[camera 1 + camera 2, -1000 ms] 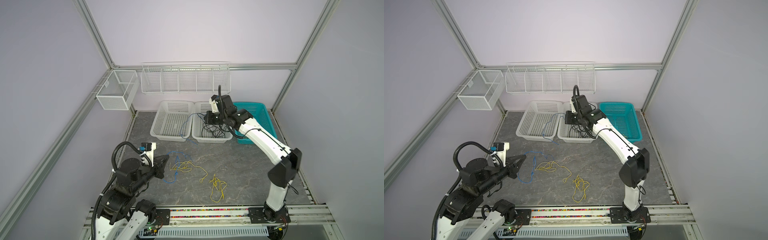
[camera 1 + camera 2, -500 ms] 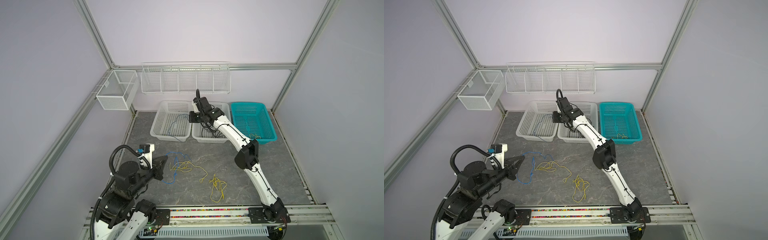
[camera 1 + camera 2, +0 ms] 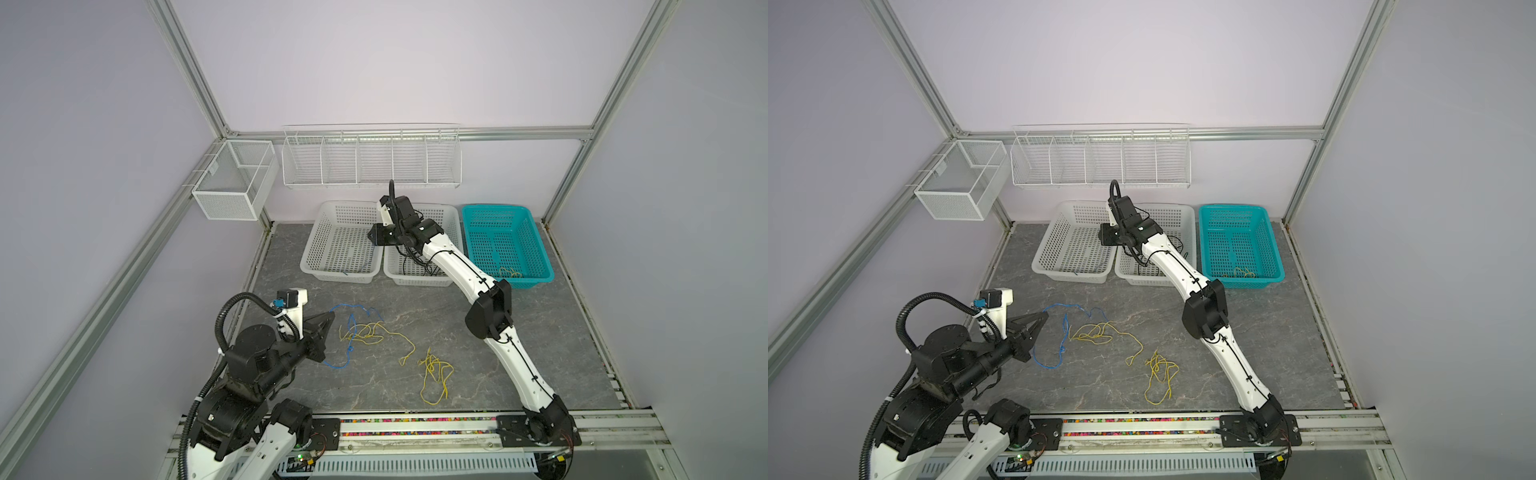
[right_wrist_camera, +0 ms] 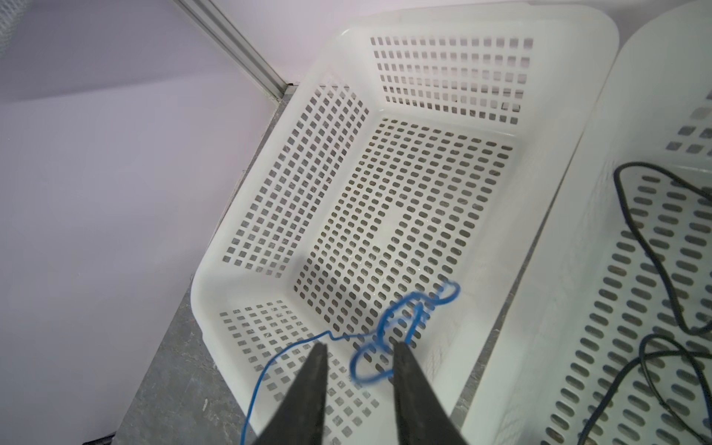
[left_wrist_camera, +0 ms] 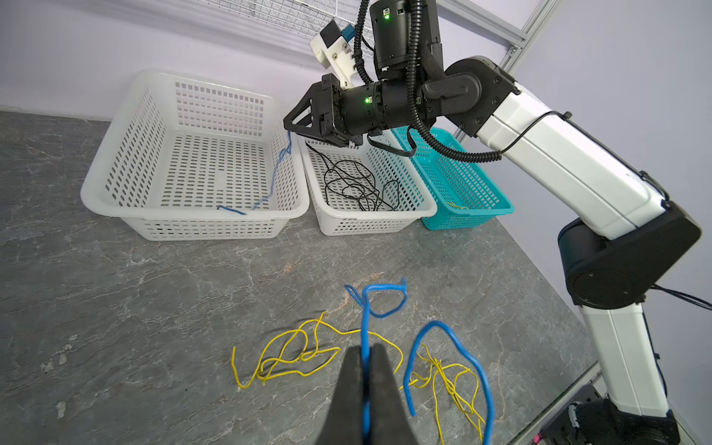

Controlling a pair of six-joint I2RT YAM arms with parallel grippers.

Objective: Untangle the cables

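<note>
The left gripper (image 5: 366, 350) is seen clenched on a blue cable (image 5: 365, 323), whose loops are spread on the grey tabletop (image 5: 154, 308) among loose yellow cables (image 5: 302, 355). The right gripper (image 4: 360, 346) is held over the left white basket (image 4: 477, 23) with its jaws apart. A second blue cable (image 4: 381, 323) is draped below them into that basket, though contact with a finger cannot be judged through the blur. Black cables (image 5: 346, 181) are lodged in the middle white basket (image 5: 370, 223).

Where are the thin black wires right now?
The black wires lie in the middle white basket, at the back of the table, between the other white basket and the teal basket.
</note>
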